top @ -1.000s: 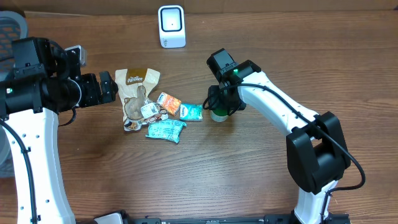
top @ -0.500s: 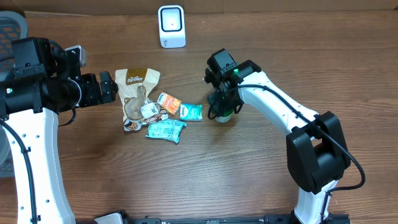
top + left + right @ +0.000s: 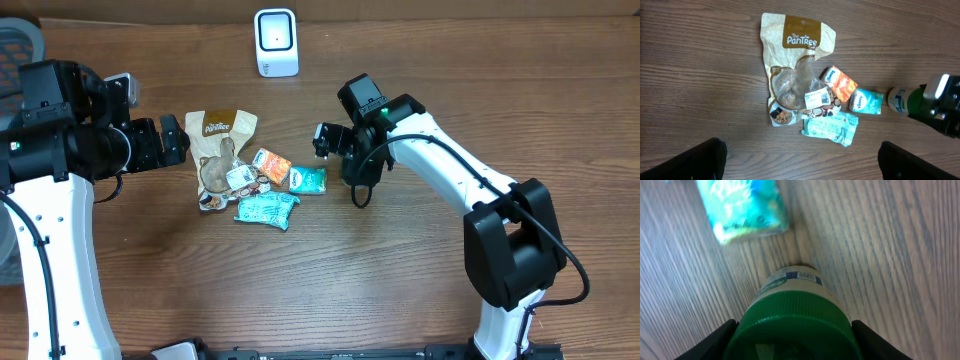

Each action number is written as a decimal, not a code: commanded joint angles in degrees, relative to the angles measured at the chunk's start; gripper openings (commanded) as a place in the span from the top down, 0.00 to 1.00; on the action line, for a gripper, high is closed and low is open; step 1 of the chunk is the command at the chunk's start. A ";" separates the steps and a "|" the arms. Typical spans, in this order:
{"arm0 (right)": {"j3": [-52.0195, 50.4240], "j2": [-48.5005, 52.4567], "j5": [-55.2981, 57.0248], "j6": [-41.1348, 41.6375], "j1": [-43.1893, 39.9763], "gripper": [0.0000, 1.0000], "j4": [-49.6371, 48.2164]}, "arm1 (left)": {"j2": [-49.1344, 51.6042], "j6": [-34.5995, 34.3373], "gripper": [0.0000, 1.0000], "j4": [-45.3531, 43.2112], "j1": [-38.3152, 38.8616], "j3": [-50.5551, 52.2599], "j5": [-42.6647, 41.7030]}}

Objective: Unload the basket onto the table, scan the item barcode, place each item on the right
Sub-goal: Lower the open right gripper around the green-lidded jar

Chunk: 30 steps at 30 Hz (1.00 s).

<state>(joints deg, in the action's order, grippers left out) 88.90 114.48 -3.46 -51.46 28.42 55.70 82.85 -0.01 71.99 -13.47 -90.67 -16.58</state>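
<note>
A white bottle with a green cap (image 3: 795, 320) is the item, and my right gripper (image 3: 795, 342) is shut on that cap, a finger on each side. A small barcode label (image 3: 802, 275) shows near the bottle's far end. In the overhead view the bottle (image 3: 324, 137) stands upright on the table, under the right gripper (image 3: 343, 146). The left wrist view has the bottle (image 3: 900, 98) at its right edge. The white scanner (image 3: 276, 42) stands at the table's back. My left gripper (image 3: 176, 140) is open, left of the packets, with nothing between its fingers (image 3: 705, 160).
A tan Pantree pouch (image 3: 222, 140), an orange packet (image 3: 271, 165), a teal tissue pack (image 3: 308, 180) and a teal wrapper (image 3: 267, 210) lie clustered between the arms. The tissue pack (image 3: 742, 207) sits just left of the held bottle.
The bottle stood upright on the table under the right gripper. It still stands there, while the right gripper has turned. The left arm has not moved.
</note>
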 commanded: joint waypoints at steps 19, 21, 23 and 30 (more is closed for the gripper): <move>1.22 -2.82 -3.96 11.37 -0.98 0.70 -2.47 | -0.02 -0.39 0.00 -0.04 0.33 -0.24 -0.85; 1.22 -2.82 -3.98 25.35 -1.57 0.71 -4.61 | -0.02 -0.39 0.00 -0.04 0.33 -0.24 -0.85; 1.25 -2.82 -3.96 39.89 -2.10 0.72 -5.53 | -0.02 -0.39 0.00 -0.07 0.33 -0.22 -0.85; 1.22 -2.82 -3.93 82.88 -2.78 0.96 -2.10 | -0.02 -0.39 0.01 -0.04 0.33 -0.22 -0.85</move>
<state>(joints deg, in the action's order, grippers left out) 88.90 114.30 -6.63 1.91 25.87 52.27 82.85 -0.01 71.99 -13.47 -90.67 -16.58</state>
